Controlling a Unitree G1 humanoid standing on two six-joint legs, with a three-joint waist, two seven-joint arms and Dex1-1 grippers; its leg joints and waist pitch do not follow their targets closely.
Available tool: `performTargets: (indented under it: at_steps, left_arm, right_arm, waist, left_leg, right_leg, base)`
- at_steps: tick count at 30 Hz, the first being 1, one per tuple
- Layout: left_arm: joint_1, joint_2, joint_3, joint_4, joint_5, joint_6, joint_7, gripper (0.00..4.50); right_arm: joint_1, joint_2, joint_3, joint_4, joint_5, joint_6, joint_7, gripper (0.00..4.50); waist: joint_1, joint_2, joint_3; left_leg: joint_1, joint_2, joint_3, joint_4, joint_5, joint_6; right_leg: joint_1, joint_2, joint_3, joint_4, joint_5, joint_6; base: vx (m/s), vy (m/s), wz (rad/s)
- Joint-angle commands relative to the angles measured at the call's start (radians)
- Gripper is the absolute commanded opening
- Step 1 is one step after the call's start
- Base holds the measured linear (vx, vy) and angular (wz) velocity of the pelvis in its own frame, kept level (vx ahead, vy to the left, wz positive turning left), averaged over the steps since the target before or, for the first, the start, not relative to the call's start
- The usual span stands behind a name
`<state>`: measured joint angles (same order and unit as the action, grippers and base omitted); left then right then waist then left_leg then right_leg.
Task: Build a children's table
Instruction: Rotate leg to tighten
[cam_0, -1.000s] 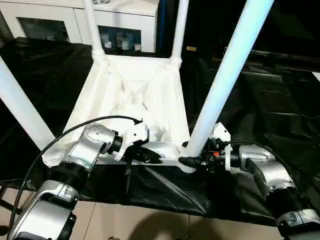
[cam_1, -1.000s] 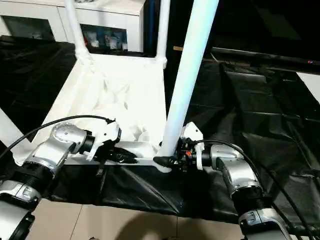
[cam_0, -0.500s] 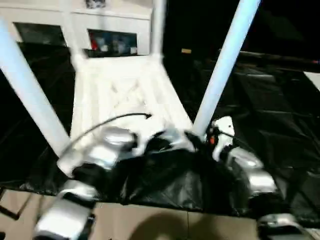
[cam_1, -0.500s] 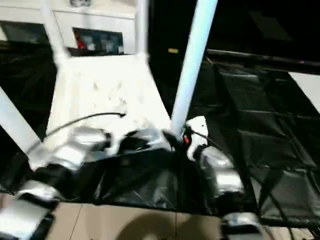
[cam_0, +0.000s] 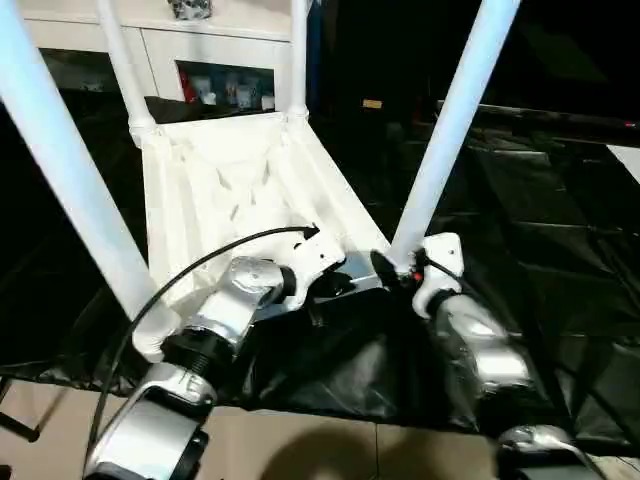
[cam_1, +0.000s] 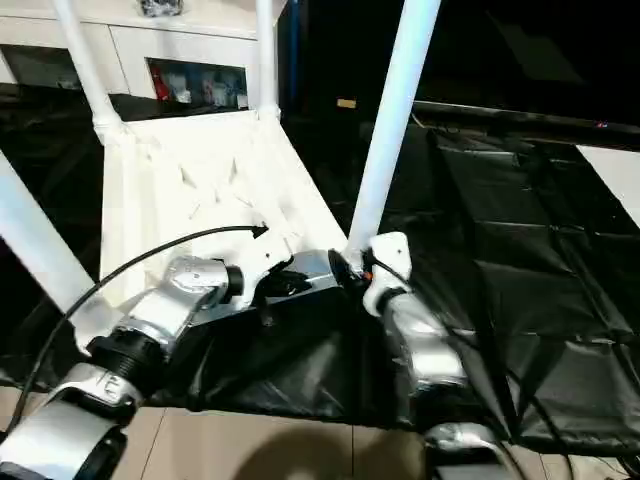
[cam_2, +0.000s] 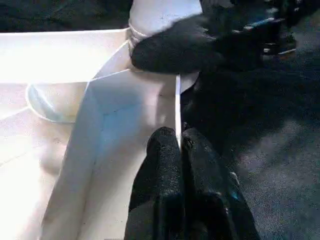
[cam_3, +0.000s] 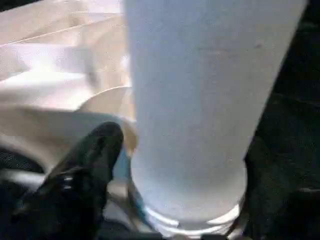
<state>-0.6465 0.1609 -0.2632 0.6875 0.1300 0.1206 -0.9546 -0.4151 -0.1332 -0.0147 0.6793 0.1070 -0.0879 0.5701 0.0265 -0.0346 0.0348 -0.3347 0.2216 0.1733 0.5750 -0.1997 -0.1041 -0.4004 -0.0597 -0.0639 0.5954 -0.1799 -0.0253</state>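
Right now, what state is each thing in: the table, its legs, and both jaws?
Table top: upside down on the black sheet, ribbed underside up.
Legs: all four standing up in the corner sockets.
Left gripper: jaws shut on the table top's near rim.
Right gripper: at the base of the near right leg, one finger beside it.

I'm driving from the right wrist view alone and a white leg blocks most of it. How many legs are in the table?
Observer: Four legs stand up from the upturned children's table, one at each corner.
Operator: Where is the left gripper?
Observer: The left gripper is shut, its tips at the table's near rim, close to the right gripper at the base of the near right leg.
Operator: What's underneath?
Observer: A black sheet.
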Motion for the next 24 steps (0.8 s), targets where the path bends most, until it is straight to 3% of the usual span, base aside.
performTargets:
  at_steps: [1, 5, 10, 15, 17, 24]
  left_arm:
    - [0.027, -0.002, -0.05, 0.001, -0.036, -0.034, -0.093, 0.0]
    - [0.034, 0.062, -0.047, -0.018, -0.06, -0.079, -0.208, 0.0]
    - [0.04, 0.143, -0.041, -0.037, -0.088, -0.108, -0.353, 0.0]
    - [0.035, 0.198, -0.049, -0.039, -0.1, -0.13, -0.44, 0.0]
    - [0.032, 0.208, -0.049, -0.037, -0.103, -0.132, -0.455, 0.0]
    - [0.02, 0.218, -0.049, -0.016, -0.11, -0.147, -0.481, 0.0]
  right_arm:
    - [0.012, -0.007, 0.089, -0.049, 0.017, 0.015, 0.144, 3.85]
    - [0.033, -0.092, 0.109, -0.103, 0.058, 0.025, 0.323, 3.85]
    - [0.038, -0.186, 0.133, -0.153, 0.088, 0.072, 0.543, 3.85]
    - [0.013, -0.236, 0.16, -0.153, 0.096, 0.092, 0.65, 3.34]
    - [0.007, -0.244, 0.17, -0.153, 0.097, 0.102, 0.672, 3.16]
    - [0.005, -0.251, 0.191, -0.159, 0.096, 0.124, 0.72, 2.73]
  waist:
    - [0.0, -0.007, -0.049]
    - [0.003, -0.006, -0.053]
    - [0.003, -0.004, -0.053]
    - [0.013, -0.002, -0.049]
    - [0.014, -0.002, -0.05]
    - [0.021, -0.007, -0.053]
  left_leg:
    - [-0.013, 0.007, 0.006, -0.061, -0.176, 0.082]
    - [-0.016, 0.006, 0.009, -0.056, -0.118, 0.117]
    - [-0.013, 0.012, 0.009, -0.056, -0.118, 0.135]
    - [-0.005, 0.017, 0.012, -0.059, -0.151, 0.102]
    - [-0.01, 0.018, 0.012, -0.057, -0.139, 0.097]
    - [-0.012, 0.016, 0.013, -0.054, -0.102, 0.098]
  right_leg:
    - [0.05, -0.067, 0.045, -0.076, -0.236, -0.181]
    - [0.057, -0.065, 0.046, -0.064, -0.135, -0.213]
    - [0.057, -0.064, 0.045, -0.058, -0.088, -0.246]
    - [0.051, -0.064, 0.043, -0.061, -0.141, -0.247]
    - [0.055, -0.064, 0.042, -0.055, -0.12, -0.248]
    - [0.057, -0.066, 0.042, -0.05, -0.087, -0.246]
  base:
    - [0.0, 0.0, 0.0]
    - [0.0, 0.0, 0.0]
    - [0.0, 0.0, 0.0]
    - [0.0, 0.0, 0.0]
    - [0.0, 0.0, 0.0]
    - [0.0, 0.0, 0.0]
